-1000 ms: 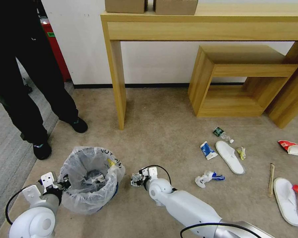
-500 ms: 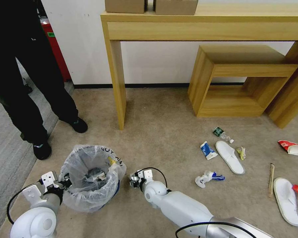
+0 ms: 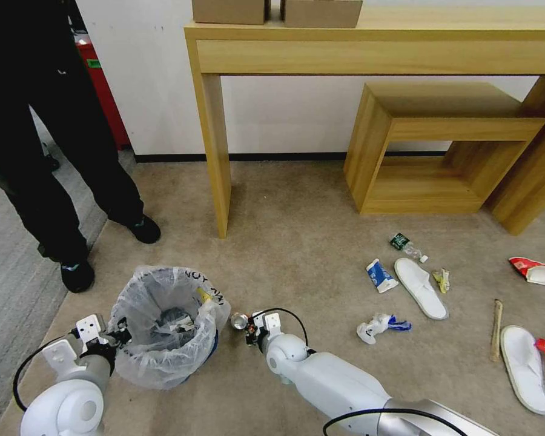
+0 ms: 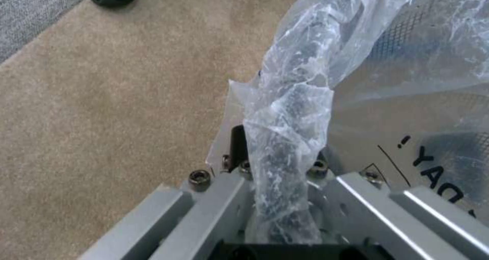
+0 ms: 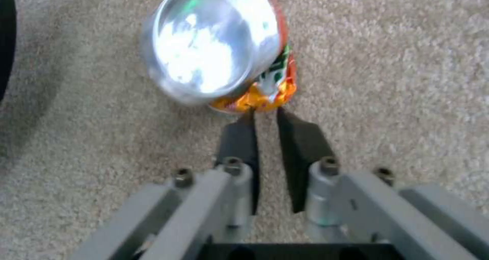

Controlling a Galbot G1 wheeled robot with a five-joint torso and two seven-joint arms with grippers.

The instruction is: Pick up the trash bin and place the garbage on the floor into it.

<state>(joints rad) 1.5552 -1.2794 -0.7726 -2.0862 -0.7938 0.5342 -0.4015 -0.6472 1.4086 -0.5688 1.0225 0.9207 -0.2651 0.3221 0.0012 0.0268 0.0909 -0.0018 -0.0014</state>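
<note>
The left gripper (image 3: 116,339) sits low at the near-left rim of the trash bin (image 3: 163,327), its fingers closed on a bunched fold of the clear plastic bag (image 4: 290,111) that lines the bin; in the left wrist view the wrinkled film runs straight down between the jaws, with black lettering on the bag wall beside it. The bin stands on the floor (image 3: 297,242), the beige carpet, near the robot's left side, with some scraps already inside.

The right gripper (image 3: 248,327) reaches low just right of the bin; its dark fingers (image 5: 239,137) are drawn narrow, nearly together, their tips just short of the crumpled orange-and-green edge of a small can (image 5: 219,49); the can's silver end faces the wrist camera, and in the head view the can (image 3: 239,321) shows between the gripper and the bin's rim, just beside the bag.

The rest of the garbage lies well apart to the right on the carpet: a clear bottle (image 3: 407,245) with a green label, a blue-white scrap (image 3: 380,275), a white slipper (image 3: 420,287) touching nothing but lying close to a small yellow wrapper (image 3: 442,279), a crumpled white-blue paper (image 3: 378,325), a wooden stick (image 3: 496,330), a second slipper (image 3: 525,368) and a red wrapper (image 3: 533,270). A wooden table (image 3: 369,42) stands against the wall behind.
</note>
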